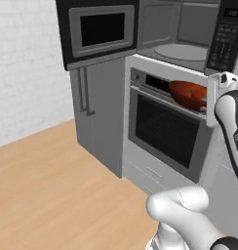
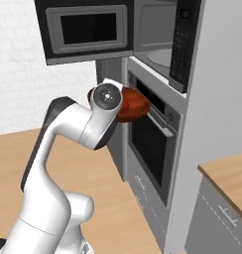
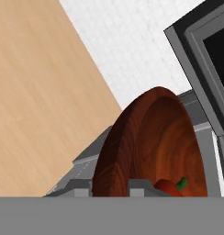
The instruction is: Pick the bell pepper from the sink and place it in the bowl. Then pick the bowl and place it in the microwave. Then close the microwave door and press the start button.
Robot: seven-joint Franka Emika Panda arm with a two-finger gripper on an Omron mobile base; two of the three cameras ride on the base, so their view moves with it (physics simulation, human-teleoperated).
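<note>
- the bowl (image 1: 188, 95) is riding in the air in front of the oven (image 1: 166, 131), below the open microwave (image 1: 182, 36), with the bell pepper (image 3: 171, 187) sitting inside it.
- the gripper (image 3: 113, 187) is clenching the bowl's rim, one finger on each side of the wall, as the hand view is showing.
- the bowl is looking stiff, glossy and probably slippery; a rim pinch is leaving its weight hanging off one edge, so it is likely wanting to tip.
- the pepper is loose and roundish, so it is probably rolling about if the bowl is tilting; keeping the bowl level is mattering more than speed.
- the microwave door (image 1: 100, 31) is standing swung out to the left, and the round turntable (image 1: 182, 52) inside is lying flat and bare, a fair landing spot.
- the cavity is sitting higher than the bowl, so the bowl is needing lifting over the front lip.
- the keypad (image 1: 222, 41) is running down the right of the opening.
- the floor (image 1: 52, 185) is showing pale wood, with a white brick wall (image 1: 23, 58) behind and a grey cabinet (image 1: 96, 112) left of the oven.
</note>
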